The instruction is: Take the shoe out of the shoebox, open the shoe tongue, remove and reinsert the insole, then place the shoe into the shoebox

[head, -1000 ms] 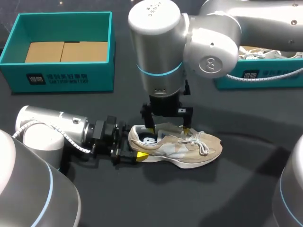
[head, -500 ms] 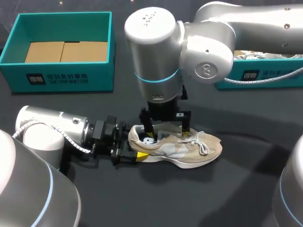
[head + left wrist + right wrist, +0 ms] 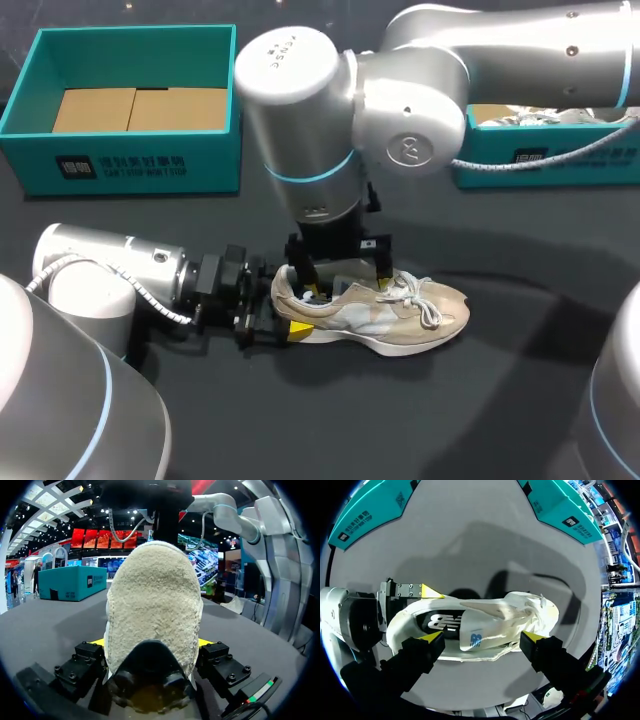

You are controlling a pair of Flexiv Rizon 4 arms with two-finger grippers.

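A beige lace-up shoe lies on its sole on the dark table, toe toward the right. My left gripper comes in low from the left and is shut on the shoe's heel, a yellow tip pressing each side. One of its fingertips shows beside the heel in the right wrist view. My right gripper hangs open directly over the shoe, one finger above the heel opening and the other by the laces. The black insole shows inside the opening.
An open teal shoebox with a cardboard floor stands at the back left. A second teal box holding pale laced items sits at the back right, behind my right arm. Bare table lies in front of the shoe.
My right arm has swung slightly left and lowered its open gripper closer onto the shoe. The left gripper and the shoe have stayed put.
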